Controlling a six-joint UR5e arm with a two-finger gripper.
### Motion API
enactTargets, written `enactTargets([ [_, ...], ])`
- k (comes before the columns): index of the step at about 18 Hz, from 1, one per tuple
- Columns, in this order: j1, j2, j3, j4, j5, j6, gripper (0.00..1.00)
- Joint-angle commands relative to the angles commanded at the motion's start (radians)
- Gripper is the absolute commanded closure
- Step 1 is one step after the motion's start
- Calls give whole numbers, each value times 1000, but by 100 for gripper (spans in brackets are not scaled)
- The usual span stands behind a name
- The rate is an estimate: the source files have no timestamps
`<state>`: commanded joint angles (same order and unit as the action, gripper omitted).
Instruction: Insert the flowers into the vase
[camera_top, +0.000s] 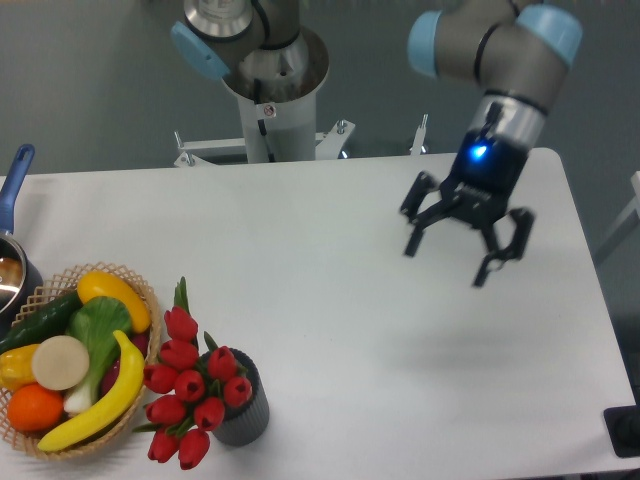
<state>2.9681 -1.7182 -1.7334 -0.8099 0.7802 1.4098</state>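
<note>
The flowers (190, 388), a bunch of red tulip buds with green leaves, stand in the vase (245, 415), a small dark grey ribbed cylinder near the table's front left. The buds lean out over the vase's left rim. My gripper (450, 262) is open and empty. It hangs above the right half of the table, far to the right of the vase and apart from it, fingers pointing more sideways than down.
A wicker basket (140, 295) of fruit and vegetables sits at the front left, next to the flowers. A pot with a blue handle (14, 180) is at the left edge. The shiny metal robot base (272, 75) stands behind the table. A dark object (625, 432) is at the front right corner.
</note>
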Motion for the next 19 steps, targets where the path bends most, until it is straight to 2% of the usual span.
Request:
enactTargets([
  [2,28,41,0,-11,85,-8,0],
  [5,49,72,-2,-31,120,4,0],
  [7,51,98,-5,-49,190,11,0],
  [9,60,117,-5,-96,270,81,0],
  [12,69,144,6,-190,410,262,0],
  [19,81,155,3,-204,430,275,0],
])
